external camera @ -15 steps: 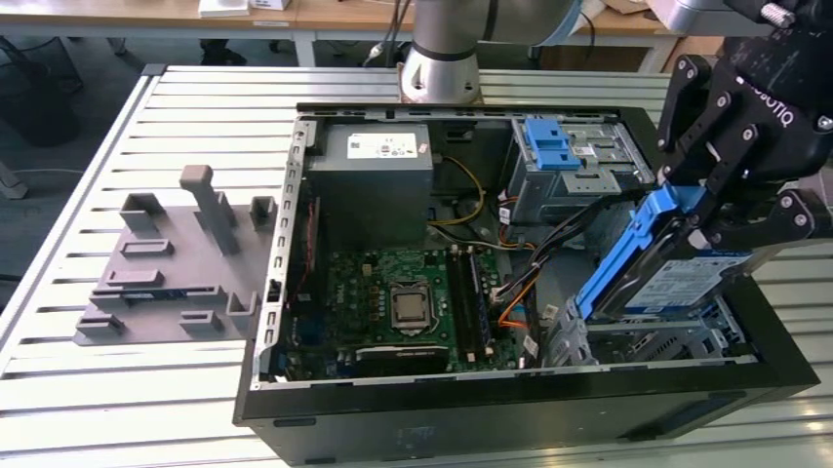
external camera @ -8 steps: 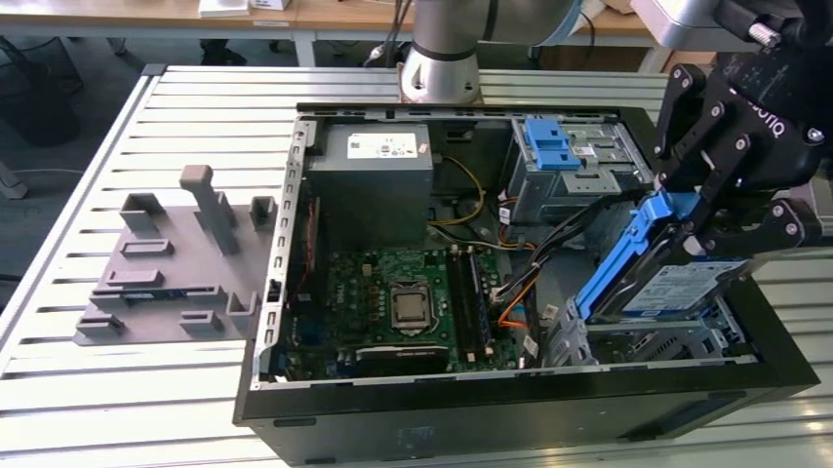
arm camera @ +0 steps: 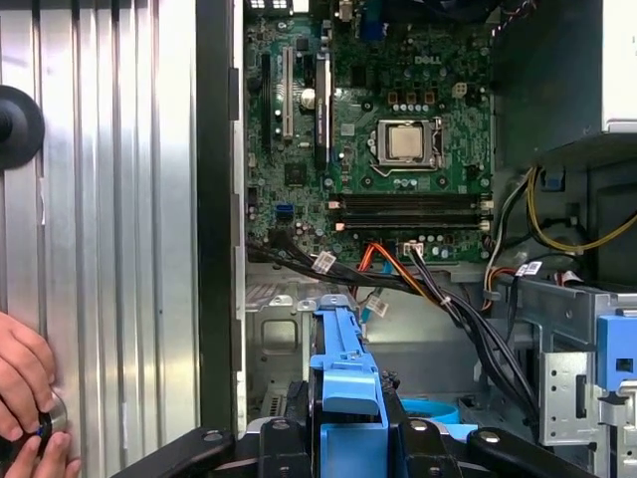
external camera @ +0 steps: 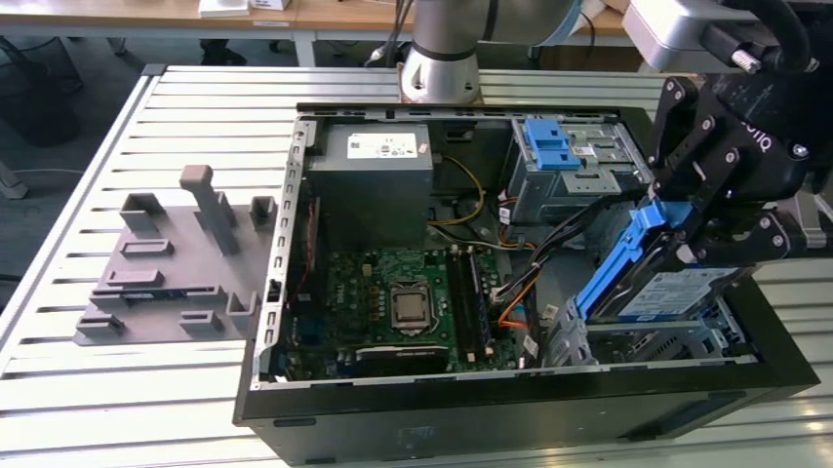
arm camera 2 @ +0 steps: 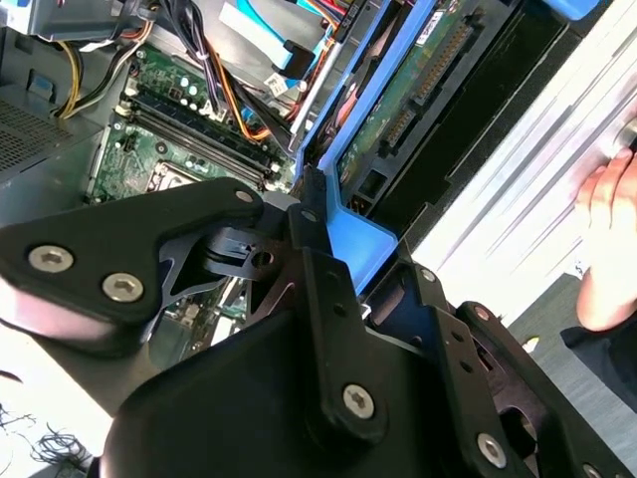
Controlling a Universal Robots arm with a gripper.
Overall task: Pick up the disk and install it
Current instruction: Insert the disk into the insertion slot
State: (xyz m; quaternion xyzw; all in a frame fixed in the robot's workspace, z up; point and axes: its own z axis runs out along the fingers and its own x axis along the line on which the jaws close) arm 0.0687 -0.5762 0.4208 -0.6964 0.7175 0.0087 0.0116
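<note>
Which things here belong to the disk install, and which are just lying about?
In the job: the disk, the gripper clamped on it, the open computer case.
Lying about: grey fixture plate on the table, power supply box, a person's hand.

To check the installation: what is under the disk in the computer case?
Under the tilted disk a grey metal bay is seen. Its floor is hidden by the disk.

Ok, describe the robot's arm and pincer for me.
The arm is silver-grey and cylindrical. The pincer is matte black, built of chunky hinged link plates studded with silver screws, with white lettering on its body. A pale grey mount and a black cable sit above it.
</note>
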